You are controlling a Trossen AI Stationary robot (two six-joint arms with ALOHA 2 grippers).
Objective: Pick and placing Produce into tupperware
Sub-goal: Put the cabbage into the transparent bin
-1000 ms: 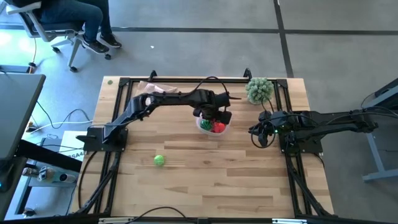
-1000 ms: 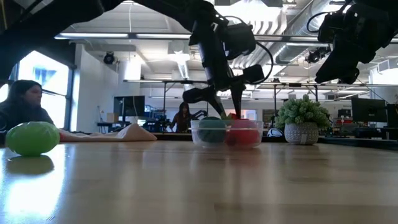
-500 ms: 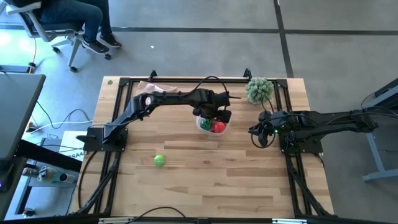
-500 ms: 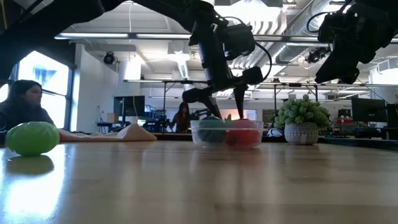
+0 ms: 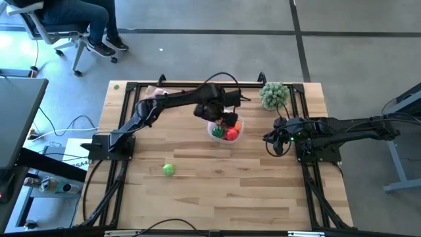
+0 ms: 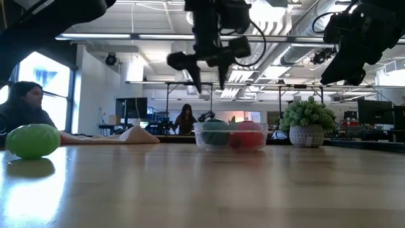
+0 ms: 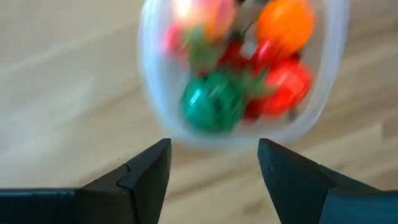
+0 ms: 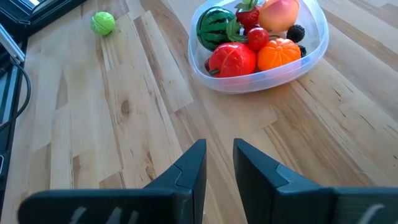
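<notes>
tupperware (image 7: 311, 112) rim cut off, contents seemingly blurred

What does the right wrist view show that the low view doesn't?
Only the right wrist view shows the tub's contents clearly: watermelon, orange ball, dark berry, with the right gripper open. Only the low view shows the potted plant, beige cloth and raised left gripper. Both show the tupperware and green ball.

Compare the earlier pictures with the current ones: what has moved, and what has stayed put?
The left gripper, which was down at the tub, has risen clear above it, open and empty. The produce stays in the tub, the green ball stays alone on the table, and the right gripper has not moved.
</notes>
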